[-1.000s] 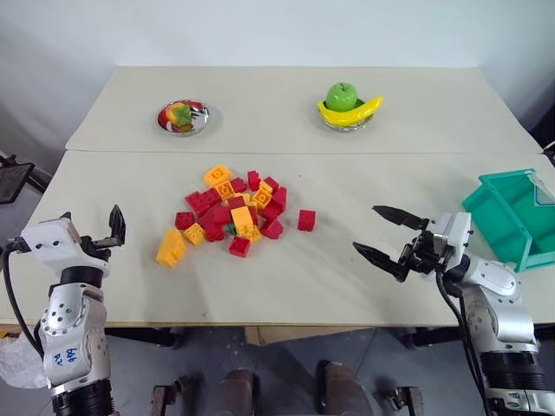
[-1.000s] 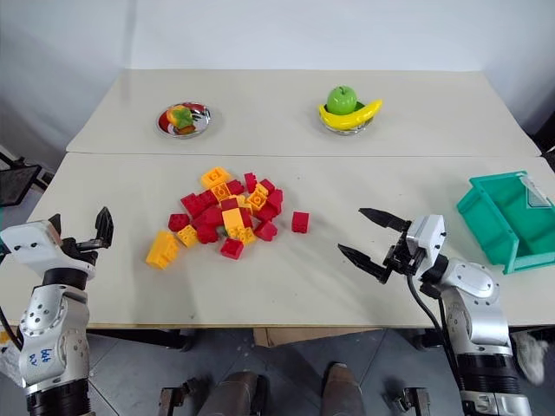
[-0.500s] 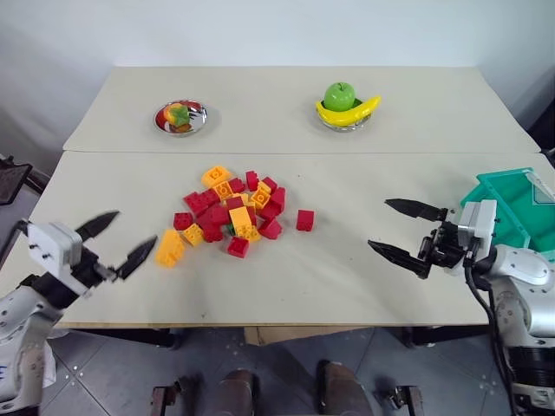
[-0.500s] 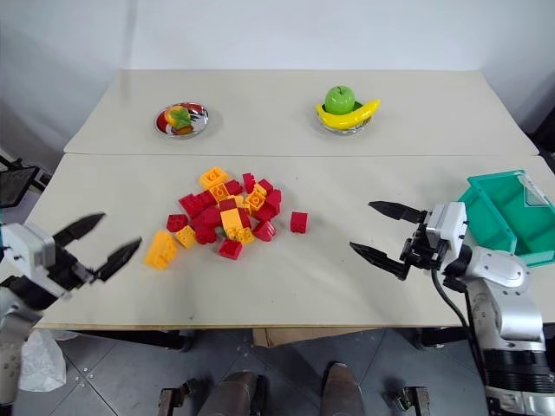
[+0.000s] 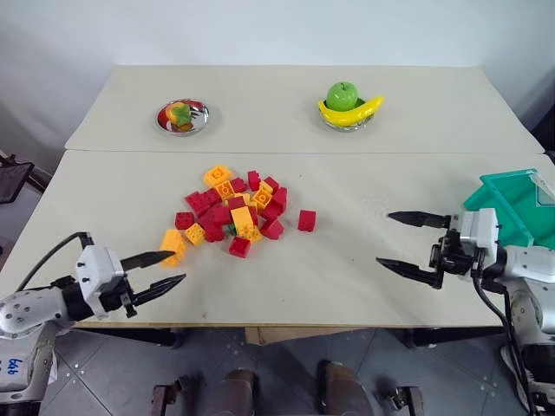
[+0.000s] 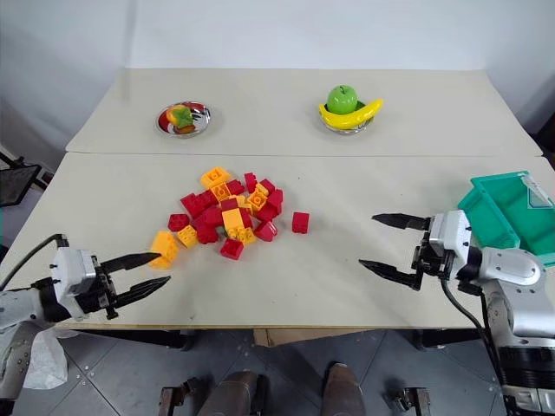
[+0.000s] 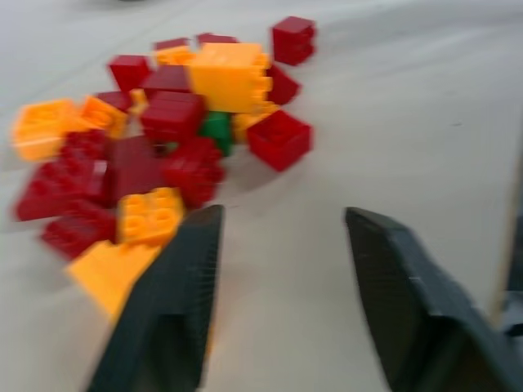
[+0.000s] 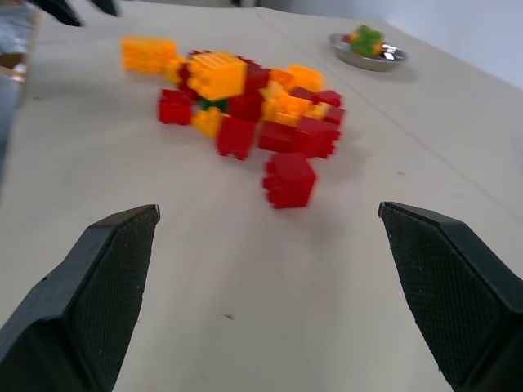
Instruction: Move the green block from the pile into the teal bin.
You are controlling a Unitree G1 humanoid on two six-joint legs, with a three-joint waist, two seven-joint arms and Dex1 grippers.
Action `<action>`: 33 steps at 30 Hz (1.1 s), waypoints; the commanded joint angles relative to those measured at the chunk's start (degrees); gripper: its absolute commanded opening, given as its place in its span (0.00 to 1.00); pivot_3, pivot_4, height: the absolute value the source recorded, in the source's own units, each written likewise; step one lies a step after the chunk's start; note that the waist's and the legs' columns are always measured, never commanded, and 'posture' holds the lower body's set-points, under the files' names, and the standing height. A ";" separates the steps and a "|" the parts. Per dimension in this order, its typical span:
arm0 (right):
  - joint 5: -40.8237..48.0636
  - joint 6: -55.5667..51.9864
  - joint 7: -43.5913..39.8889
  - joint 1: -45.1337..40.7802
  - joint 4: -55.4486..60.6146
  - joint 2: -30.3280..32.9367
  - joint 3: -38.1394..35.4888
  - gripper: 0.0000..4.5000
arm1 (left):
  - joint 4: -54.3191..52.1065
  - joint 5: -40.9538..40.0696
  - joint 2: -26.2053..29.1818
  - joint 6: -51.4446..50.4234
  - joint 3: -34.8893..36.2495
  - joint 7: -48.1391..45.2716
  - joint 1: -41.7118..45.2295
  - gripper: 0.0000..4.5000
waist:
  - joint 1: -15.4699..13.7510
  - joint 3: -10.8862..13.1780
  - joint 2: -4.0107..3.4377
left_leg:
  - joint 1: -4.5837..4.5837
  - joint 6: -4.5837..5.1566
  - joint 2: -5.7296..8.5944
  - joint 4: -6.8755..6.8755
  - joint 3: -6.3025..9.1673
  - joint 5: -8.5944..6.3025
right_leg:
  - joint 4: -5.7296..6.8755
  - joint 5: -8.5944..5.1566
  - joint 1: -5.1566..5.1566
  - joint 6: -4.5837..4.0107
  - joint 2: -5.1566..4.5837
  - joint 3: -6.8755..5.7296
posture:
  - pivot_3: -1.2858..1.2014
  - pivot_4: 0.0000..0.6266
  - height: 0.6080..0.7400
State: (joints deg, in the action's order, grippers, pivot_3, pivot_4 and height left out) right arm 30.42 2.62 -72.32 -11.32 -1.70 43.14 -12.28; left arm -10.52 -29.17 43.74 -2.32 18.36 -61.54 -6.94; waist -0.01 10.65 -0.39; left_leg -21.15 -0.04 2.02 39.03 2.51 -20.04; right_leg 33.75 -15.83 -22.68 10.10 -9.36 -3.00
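Showing no readable writing: green block (image 7: 216, 131) buried in pile (image 5: 232, 211).

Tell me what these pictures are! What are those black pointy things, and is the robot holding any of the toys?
They are a robot's pinchers. The two wide pictures come from cameras in its head, looking down at a table. The two close pictures come from a camera on each wrist. The left gripper and the right gripper are both open and hold nothing. In the middle lies the pile of red, orange and yellow bricks. The green block peeks out from inside it. The teal bin sits beside the right gripper. At the back sit a green apple with a banana, and a shiny dish of toy food.
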 commanded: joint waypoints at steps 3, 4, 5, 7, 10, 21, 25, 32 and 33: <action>-0.98 1.41 4.02 0.41 1.74 -0.94 -2.00 1.00 | -1.57 -3.27 0.29 -7.40 -8.18 -5.36 4.63 0.11 | -0.03 0.00 -0.01 | 0.01 0.00 0.01 0.02 -0.01 0.00 | 0.03 0.00 0.01 0.00 0.00 0.00 | 0.52 0.24 1.00; -0.83 0.86 5.58 0.36 2.28 -1.74 -2.04 1.00 | -0.13 -2.06 -0.63 -8.26 -11.00 -5.71 7.37 0.03 | -0.11 0.00 -0.01 | 0.01 0.00 0.02 0.04 -0.02 0.00 | 0.05 0.00 0.01 0.00 0.00 0.01 | 0.52 0.24 1.00; -0.51 0.26 6.86 0.32 2.85 -2.41 -2.10 1.00 | 1.14 -1.05 -1.75 -8.52 -13.00 -5.62 9.86 0.01 | -0.20 0.00 -0.01 | 0.01 0.00 0.03 0.06 -0.01 0.00 | 0.07 0.00 0.01 0.00 0.00 0.00 | 0.52 0.24 1.00; -0.24 -0.43 8.32 0.35 4.09 -3.20 -1.84 1.00 | 3.70 0.77 -4.56 -8.27 -16.15 -4.73 14.97 0.01 | -0.19 0.00 -0.01 | 0.01 0.00 0.03 0.09 -0.01 0.01 | 0.10 0.00 0.02 0.00 0.01 -0.01 | 0.52 0.24 1.00; -0.64 -0.24 9.04 0.85 5.42 -3.82 -1.24 1.00 | 9.59 3.96 -10.57 -6.92 -19.57 -1.70 23.89 0.01 | -0.35 0.00 0.00 | -0.01 0.00 0.08 0.12 -0.09 0.01 | 0.11 0.01 0.02 0.02 0.00 -0.03 | 0.52 0.24 1.00; -0.65 0.69 14.05 2.41 9.15 -5.39 -1.72 1.00 | 31.92 13.15 -14.64 -3.52 -16.35 11.57 42.82 0.01 | 0.06 0.00 0.02 | -0.01 0.00 0.06 0.13 -0.45 0.03 | 0.11 0.01 0.04 0.03 0.02 -0.16 | 0.52 0.24 1.00; -1.00 1.16 15.08 2.16 9.40 -6.18 -1.44 1.00 | 38.51 13.32 -14.80 -2.07 -12.38 16.50 45.44 0.01 | -0.02 0.00 0.02 | -0.02 0.00 0.06 0.14 -0.45 0.03 | 0.10 0.02 0.04 0.04 0.02 -0.17 | 0.52 0.24 1.00; -1.78 1.67 15.51 2.41 9.64 -7.10 -0.67 1.00 | 37.67 18.28 -9.69 0.58 -16.47 10.55 41.79 0.01 | 0.01 0.01 0.03 | -0.03 0.00 0.07 0.14 -0.44 0.03 | 0.11 0.02 0.04 0.05 0.01 -0.20 | 0.52 0.24 1.00; -1.85 1.72 15.48 2.45 9.64 -7.19 -0.69 1.00 | 36.95 17.77 -9.19 0.55 -16.56 9.13 41.23 0.01 | 0.03 0.00 0.02 | -0.02 0.00 0.07 0.14 -0.44 0.03 | 0.11 0.02 0.05 0.05 0.01 -0.20 | 0.52 0.24 1.00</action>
State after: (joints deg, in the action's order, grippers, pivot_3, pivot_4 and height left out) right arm 28.25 3.20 -57.10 -8.80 5.79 35.96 -12.12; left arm 28.17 -11.80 33.88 -2.37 2.56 -49.96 35.28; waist 0.02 10.65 -0.38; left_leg -21.15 -0.04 2.09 39.17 2.06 -20.01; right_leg 33.87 -15.81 -22.63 10.15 -9.35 -3.19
